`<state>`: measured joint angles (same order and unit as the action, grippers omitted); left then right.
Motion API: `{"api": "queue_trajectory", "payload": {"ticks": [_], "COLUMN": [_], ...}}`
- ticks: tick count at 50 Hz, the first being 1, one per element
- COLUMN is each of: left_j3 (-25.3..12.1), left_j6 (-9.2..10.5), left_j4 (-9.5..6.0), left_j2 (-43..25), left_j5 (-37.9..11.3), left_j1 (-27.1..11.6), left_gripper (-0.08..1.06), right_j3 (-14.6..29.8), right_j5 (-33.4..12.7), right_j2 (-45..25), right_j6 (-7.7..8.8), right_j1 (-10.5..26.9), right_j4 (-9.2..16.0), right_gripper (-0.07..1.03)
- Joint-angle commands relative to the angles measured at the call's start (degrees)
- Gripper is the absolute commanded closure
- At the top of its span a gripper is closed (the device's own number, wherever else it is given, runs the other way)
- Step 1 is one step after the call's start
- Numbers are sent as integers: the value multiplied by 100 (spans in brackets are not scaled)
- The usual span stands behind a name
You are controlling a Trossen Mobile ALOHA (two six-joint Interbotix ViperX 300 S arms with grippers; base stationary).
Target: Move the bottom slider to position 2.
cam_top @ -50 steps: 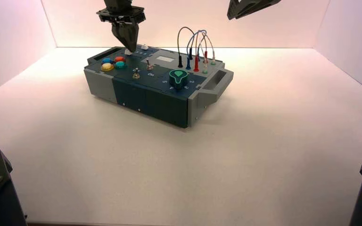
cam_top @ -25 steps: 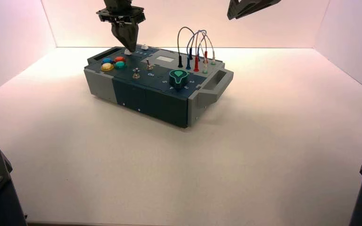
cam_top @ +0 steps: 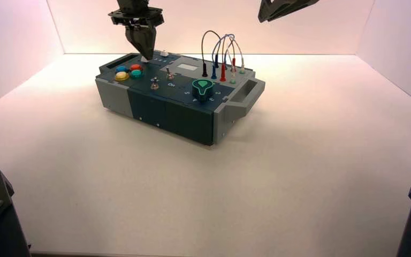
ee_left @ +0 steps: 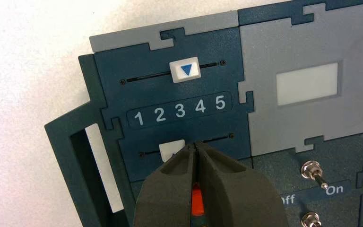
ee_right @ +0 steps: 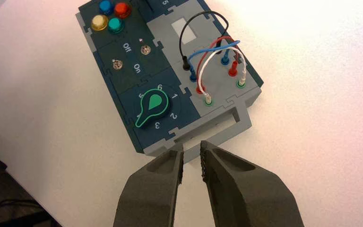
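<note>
The bottom slider (ee_left: 170, 150) is a small white knob on its dark teal track, below the numbers 1 to 5 (ee_left: 179, 109). It stands roughly under the 2 and 3, and my fingers partly hide it. My left gripper (ee_left: 196, 144) is shut, with its tips against the knob's side that faces the 5 end. In the high view this gripper (cam_top: 145, 53) hangs over the box's far left corner. The second slider (ee_left: 185, 70), with a blue triangle, sits between 3 and 4. My right gripper (ee_right: 192, 153) is open and empty, parked high off the box's right end (cam_top: 265, 15).
The box (cam_top: 155, 110) stands turned on the white table. It bears four coloured buttons (cam_top: 128, 72), two toggle switches (ee_left: 314, 172), a green-topped dial (ee_right: 151, 109), a grey display (ee_left: 307, 84) and looped wires (ee_right: 212, 52). White walls enclose the table.
My left gripper has not moved, staying shut at the bottom slider. The right arm has not moved.
</note>
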<state>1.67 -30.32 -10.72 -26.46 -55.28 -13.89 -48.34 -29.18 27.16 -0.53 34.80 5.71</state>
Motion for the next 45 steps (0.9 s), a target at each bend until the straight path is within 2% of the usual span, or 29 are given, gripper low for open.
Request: {"api": "queue_trajectory", "payload": {"ticks": [1,24,45], "left_j3": [-185,-193,176], "left_j6": [-18,-9,79], "left_j4": [9,26,53], "left_j2": [396,562,1055], "left_j5": [-62,-413,-334], "left_j1": [35,35,35], "left_gripper": [101,101,101], "right_j3": [202,211,202], "right_j5": [35,-18,-185], "right_j2": [35,44,26], "right_j6": [-9,0,0], "right_j1": [18,18,-53], "right_j4": [-9,-18,-343], "right_gripper": [74,74,74]}}
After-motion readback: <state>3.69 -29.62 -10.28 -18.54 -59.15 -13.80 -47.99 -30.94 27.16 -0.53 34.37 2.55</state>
